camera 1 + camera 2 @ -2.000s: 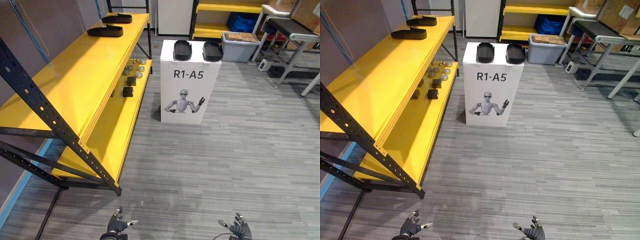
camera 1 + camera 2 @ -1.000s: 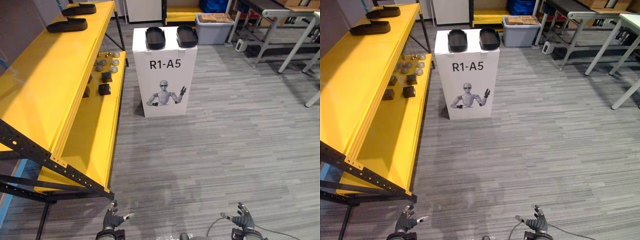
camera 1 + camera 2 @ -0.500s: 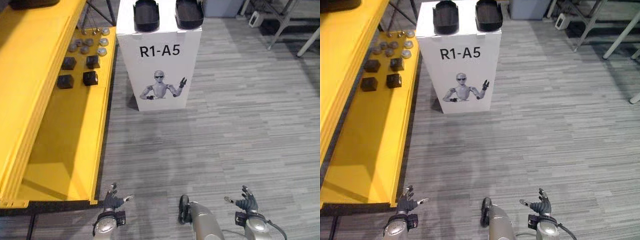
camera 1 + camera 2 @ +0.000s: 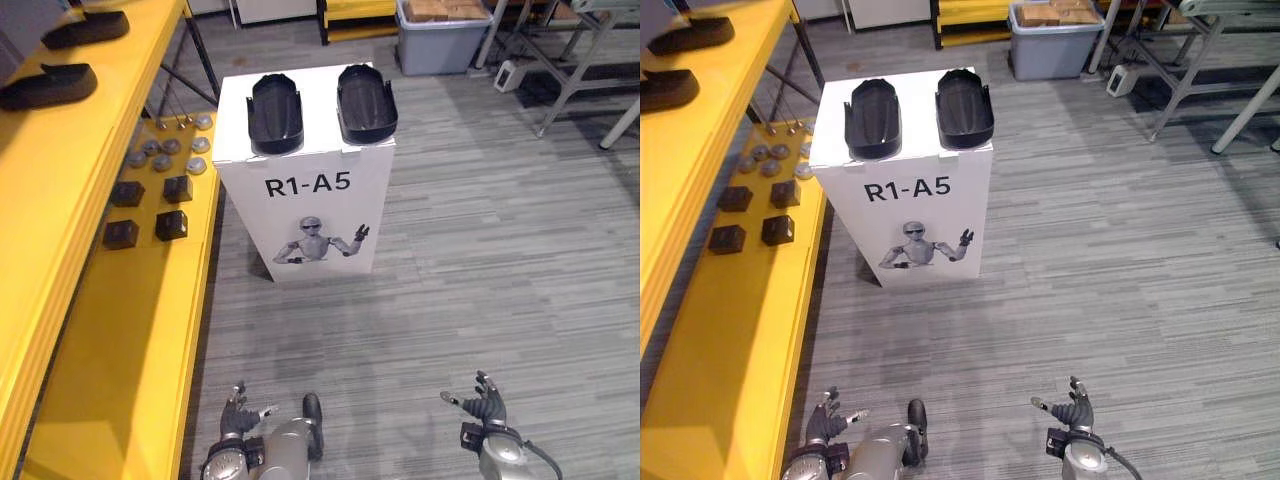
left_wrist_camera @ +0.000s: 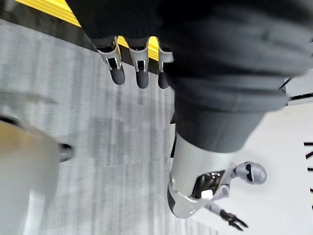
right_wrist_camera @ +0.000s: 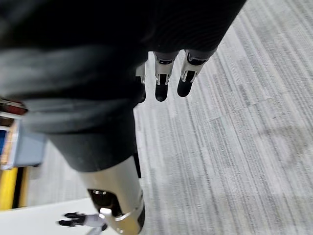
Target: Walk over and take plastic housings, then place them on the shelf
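Two black plastic housings (image 4: 274,112) (image 4: 365,102) lie side by side on top of a white box (image 4: 310,225) standing on the floor ahead. Two more black housings (image 4: 47,86) (image 4: 87,28) rest on the top board of the yellow shelf (image 4: 60,190) at the left. My left hand (image 4: 238,420) hangs low near the bottom edge, fingers relaxed and empty. My right hand (image 4: 487,409) hangs low at the lower right, also open and empty. Both hands are far short of the box. In the wrist views the fingers (image 5: 139,68) (image 6: 161,83) point straight over the grey floor.
Small black blocks (image 4: 147,209) and round metal parts (image 4: 170,152) lie on the shelf's lower yellow board. A grey bin (image 4: 444,35) and metal table legs (image 4: 570,70) stand at the back right. Grey plank floor (image 4: 480,270) lies open between me and the box.
The camera has come closer to the white box, which now looks larger and nearer. Both hands stay low, open and empty.
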`<state>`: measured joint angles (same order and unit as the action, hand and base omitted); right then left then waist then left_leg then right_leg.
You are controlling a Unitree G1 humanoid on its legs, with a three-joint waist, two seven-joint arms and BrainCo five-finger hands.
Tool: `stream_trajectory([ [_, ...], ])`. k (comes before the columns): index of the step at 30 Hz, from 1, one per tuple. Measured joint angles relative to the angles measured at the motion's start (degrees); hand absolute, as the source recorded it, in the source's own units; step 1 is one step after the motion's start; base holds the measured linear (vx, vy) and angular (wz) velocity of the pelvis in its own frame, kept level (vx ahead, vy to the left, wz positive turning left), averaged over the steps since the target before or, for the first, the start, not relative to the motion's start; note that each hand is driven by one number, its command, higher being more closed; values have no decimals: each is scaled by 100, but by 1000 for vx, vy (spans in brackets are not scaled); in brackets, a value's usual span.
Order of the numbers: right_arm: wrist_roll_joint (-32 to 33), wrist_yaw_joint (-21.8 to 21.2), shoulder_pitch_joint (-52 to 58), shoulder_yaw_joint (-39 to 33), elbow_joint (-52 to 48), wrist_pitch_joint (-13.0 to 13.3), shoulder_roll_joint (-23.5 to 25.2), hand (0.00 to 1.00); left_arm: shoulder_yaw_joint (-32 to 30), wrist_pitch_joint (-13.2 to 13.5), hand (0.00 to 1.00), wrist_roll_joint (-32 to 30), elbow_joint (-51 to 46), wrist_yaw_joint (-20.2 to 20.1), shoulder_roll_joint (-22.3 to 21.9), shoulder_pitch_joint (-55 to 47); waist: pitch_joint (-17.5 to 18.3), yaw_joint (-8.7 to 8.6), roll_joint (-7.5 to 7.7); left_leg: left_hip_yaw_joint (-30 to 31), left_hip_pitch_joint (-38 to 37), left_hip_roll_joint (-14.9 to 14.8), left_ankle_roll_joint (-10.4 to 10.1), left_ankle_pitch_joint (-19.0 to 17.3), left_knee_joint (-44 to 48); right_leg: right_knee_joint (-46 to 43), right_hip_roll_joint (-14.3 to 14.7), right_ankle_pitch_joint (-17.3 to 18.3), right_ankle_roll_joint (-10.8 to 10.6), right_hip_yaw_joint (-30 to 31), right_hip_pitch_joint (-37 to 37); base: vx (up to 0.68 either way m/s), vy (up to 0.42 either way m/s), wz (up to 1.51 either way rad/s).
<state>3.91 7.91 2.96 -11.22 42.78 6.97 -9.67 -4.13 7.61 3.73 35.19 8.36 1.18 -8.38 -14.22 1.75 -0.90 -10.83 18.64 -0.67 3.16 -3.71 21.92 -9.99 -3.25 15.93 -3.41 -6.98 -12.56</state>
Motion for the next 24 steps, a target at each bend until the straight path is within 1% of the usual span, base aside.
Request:
stream_trajectory([
  [1,-3,-1,13,-25,117,-11,61,0,-1,-5,0,0,138,0,14,0,-5,-5,23,11,-241,99,25,-245,19,-1202,-141,89,-151,9,345,583,174,19],
  [2,-10,-7,90,1,118,-11,133,0,10,-29,0,1,247,2,64,-23,22,-64,101,88,-591,253,58,-412,-84,-2875,-405,-95,-442,18,931,591,160,30],
  [3,-14,-15,127,18,115,-11,161,0,34,-51,0,1,267,5,101,-26,28,-96,139,158,-764,349,79,-503,-110,-3591,-516,-70,-472,37,1179,511,94,56],
  [4,-16,-29,195,21,117,-21,187,0,118,-69,0,2,306,10,166,-9,26,-131,144,271,-1130,453,149,-654,-169,-4506,-629,-39,-423,95,1590,423,57,48],
  [5,-17,-37,209,28,117,-24,205,0,121,-69,0,2,305,13,184,-11,28,-137,141,312,-1324,473,167,-707,-230,-4704,-644,-31,-406,121,1766,532,41,44],
  [6,-22,-42,208,98,117,-24,213,0,114,-69,0,7,322,26,206,-11,25,-135,140,346,-1630,478,168,-732,-385,-4732,-644,12,-334,105,2001,525,9,30],
  [7,-24,-68,172,192,113,-20,213,0,118,-66,0,6,327,35,239,-4,34,-160,115,450,-1966,436,167,-731,-621,-4381,-620,107,-170,-30,2270,621,-29,43],
  [8,-26,-81,145,250,112,-16,223,0,115,-62,0,8,326,34,266,28,34,-195,91,511,-2212,328,166,-731,-781,-3811,-555,116,-149,-158,2529,499,-56,44],
  [9,-25,-83,136,250,113,-15,235,0,110,-58,0,12,325,35,277,37,31,-211,75,538,-2318,262,148,-742,-847,-3505,-499,108,-138,-174,2642,486,-91,53],
  [10,-24,-84,141,246,122,-14,241,0,110,-52,0,24,325,39,292,54,9,-251,29,655,-2514,100,47,-801,-951,-2679,-355,65,-132,-130,2794,490,-137,55],
  [11,-23,-83,147,241,172,-15,251,0,109,-47,0,68,327,40,335,58,20,-278,43,737,-2653,-5,-106,-891,-1028,-1697,-259,-192,-95,-72,2864,500,-156,55],
  [12,-23,-81,160,237,184,-16,259,0,109,-45,0,69,335,45,368,54,44,-280,94,759,-2715,-34,-224,-961,-1035,-1240,-217,-611,-69,13,2874,521,-194,54],
  [13,-23,-75,253,221,236,-17,265,0,119,-44,0,68,390,48,386,51,77,-304,130,793,-2811,-56,-426,-1085,-1030,-1034,-147,-1455,107,83,2766,631,-277,29],
  [14,-23,-74,248,206,337,-44,210,0,105,-51,0,62,542,48,257,73,153,-214,-36,774,-2808,-311,-560,-1109,-898,-1175,27,-1382,365,117,2752,529,-238,19],
  [15,-22,-74,240,193,308,-48,230,0,104,-50,0,61,542,48,229,67,155,-206,-40,762,-2769,-333,-617,-1074,-760,-1210,28,-1319,393,84,2745,587,-308,12],
  [16,-22,-74,246,173,233,-60,274,0,78,-53,0,61,541,48,132,78,140,-256,-79,748,-2564,-416,-748,-981,-164,-1236,26,-1252,473,-78,2608,426,-235,43],
  [17,-19,-75,391,193,76,-68,323,0,12,-52,0,61,523,39,-3,105,138,-295,-119,704,-2275,-554,-844,-768,806,-1074,45,-1189,512,-235,2227,508,-275,56],
  [18,-13,-72,483,228,-20,-67,346,0,-27,-52,0,63,494,34,-65,106,136,-287,-117,639,-2085,-650,-826,-574,1391,-922,54,-1142,538,-300,1965,307,-159,55],
  [19,-5,-71,596,247,-189,-65,381,0,-49,-46,0,63,406,26,-139,84,119,-251,-89,491,-1754,-869,-803,-421,2234,-664,110,-1096,567,-333,1595,341,-142,22],
  [20,4,-67,643,238,-286,-62,444,0,-45,-36,0,62,341,16,-181,82,157,-126,-130,162,-1360,-1174,-825,-694,2941,-348,182,-1080,592,-333,1163,313,-114,2],
  [21,8,-65,629,215,-316,-59,461,0,-45,-38,0,63,342,16,-189,91,166,-81,-113,48,-1266,-1227,-832,-772,2917,-277,177,-1082,591,-332,1074,336,-80,-24],
  [22,9,-64,574,206,-326,-56,463,0,-46,-37,0,63,322,17,-200,89,184,-54,-90,-93,-1085,-1263,-852,-840,2465,-145,144,-1085,587,-309,953,197,-2,-22],
  [23,10,-64,555,197,-315,-56,483,0,-46,-38,0,63,323,17,-200,82,186,-56,-94,-131,-1060,-1243,-869,-851,2067,-95,117,-1087,582,-307,871,240,51,-21],
  [24,33,-62,559,116,-297,-57,494,0,-44,-38,0,63,328,21,-204,63,204,-70,-123,-119,-1061,-1145,-865,-802,1072,-54,93,-1097,546,-287,823,229,111,-16],
])
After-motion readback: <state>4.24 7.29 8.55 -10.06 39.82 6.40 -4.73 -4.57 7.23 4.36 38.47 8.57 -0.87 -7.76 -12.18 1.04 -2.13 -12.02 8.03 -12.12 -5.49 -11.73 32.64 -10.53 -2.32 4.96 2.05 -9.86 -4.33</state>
